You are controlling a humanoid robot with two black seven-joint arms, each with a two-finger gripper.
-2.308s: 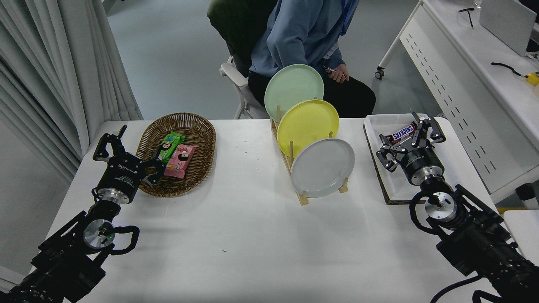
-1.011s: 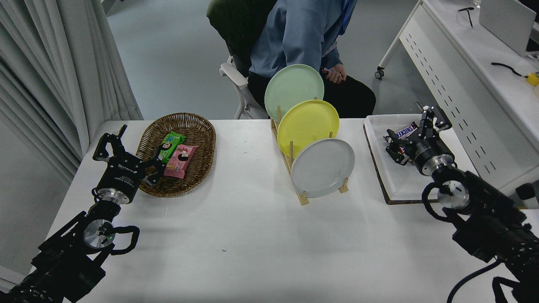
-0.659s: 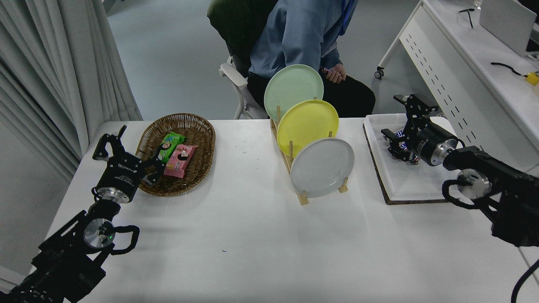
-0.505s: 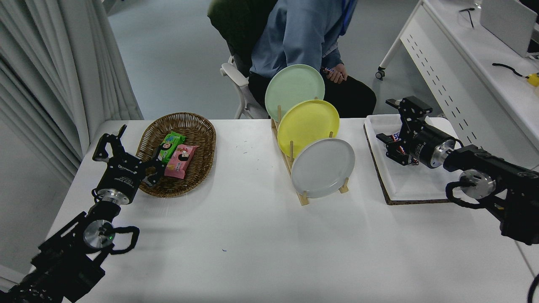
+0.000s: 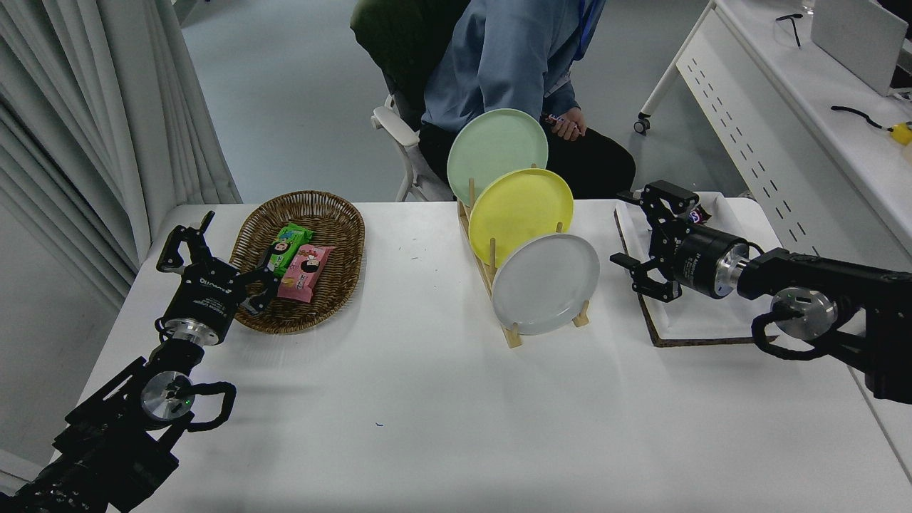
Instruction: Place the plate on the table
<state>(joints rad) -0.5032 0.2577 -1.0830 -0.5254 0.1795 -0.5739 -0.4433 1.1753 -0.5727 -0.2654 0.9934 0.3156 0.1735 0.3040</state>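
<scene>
The light-grey plate point(image 5: 545, 283) stands on edge in the front slot of a wooden rack point(image 5: 514, 333) at mid-table, leaning back against the yellow plate point(image 5: 520, 210). My right gripper point(image 5: 631, 229) is open and empty. It points left, just right of the grey plate's rim, above the left edge of the white tray point(image 5: 684, 322), and does not touch the plate. My left gripper point(image 5: 226, 249) is open and parked at the lower left, beside the wicker basket point(image 5: 324, 214). The white table point(image 5: 427, 406) has bare surface in front of the rack.
A pale green plate point(image 5: 496, 146) fills the rack's back slot. The basket holds two snack packs point(image 5: 299, 263). A Snickers bar point(image 5: 695, 212) lies at the tray's far end. A person in a blue top point(image 5: 499, 57) sits behind the rack. A white perforated desk point(image 5: 784, 128) stands at the right.
My right arm has swung out to the right and its gripper has turned to point left, moving from over the tray towards the grey plate. The left arm and the plates have not moved.
</scene>
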